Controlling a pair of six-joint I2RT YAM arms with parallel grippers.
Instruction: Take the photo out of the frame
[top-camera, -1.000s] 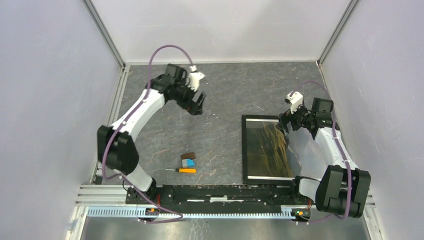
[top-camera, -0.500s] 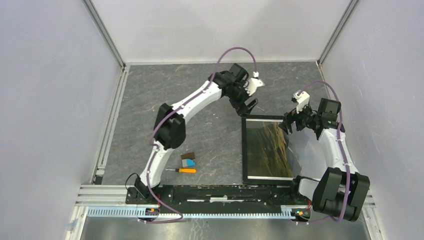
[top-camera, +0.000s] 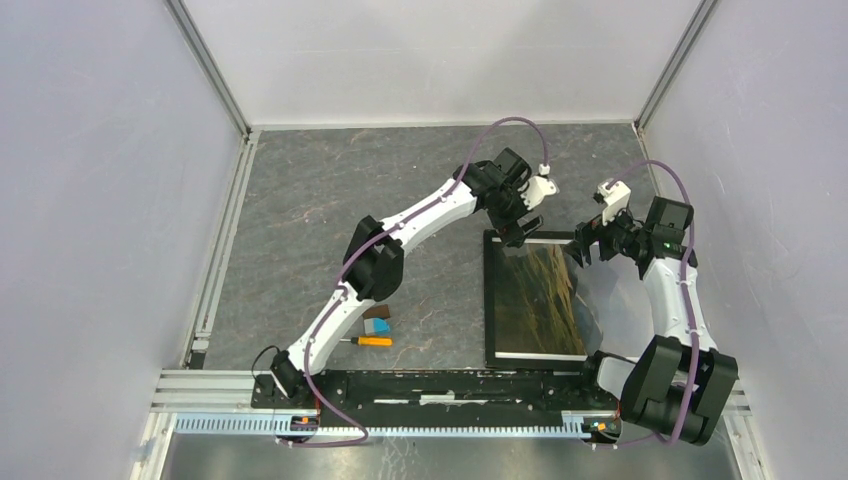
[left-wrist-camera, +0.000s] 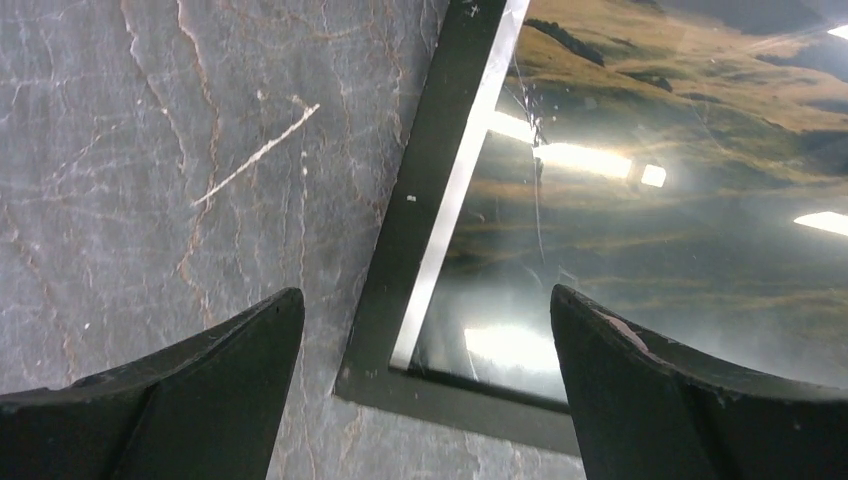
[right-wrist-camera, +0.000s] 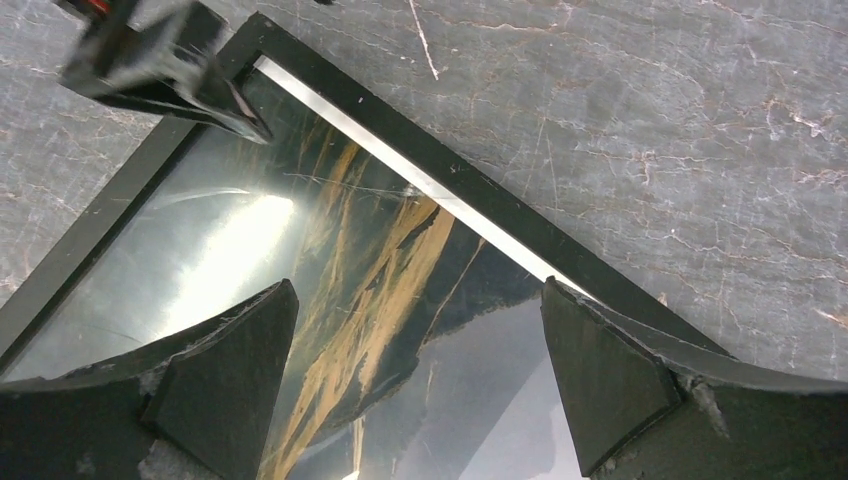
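The frame (top-camera: 490, 300) lies flat, glass up, on the right of the table, with a thin black border. The photo (top-camera: 540, 295) shows through the glass: brown-green hills, grey mountains. My left gripper (top-camera: 522, 230) is open just above the frame's far left corner (left-wrist-camera: 375, 375); its fingers straddle that corner in the left wrist view, where the photo (left-wrist-camera: 680, 150) also shows. My right gripper (top-camera: 582, 250) is open above the frame's far edge (right-wrist-camera: 480, 195); the photo (right-wrist-camera: 380, 270) lies between its fingers. Neither holds anything.
A small brown block (top-camera: 376, 312), a blue block (top-camera: 378, 326) and an orange-handled screwdriver (top-camera: 366, 341) lie left of the frame near the front. White walls enclose the table; a black rail (top-camera: 440, 385) runs along the near edge.
My left arm has swung from the far left across to the frame's far left corner. My right gripper has shifted slightly right and back.
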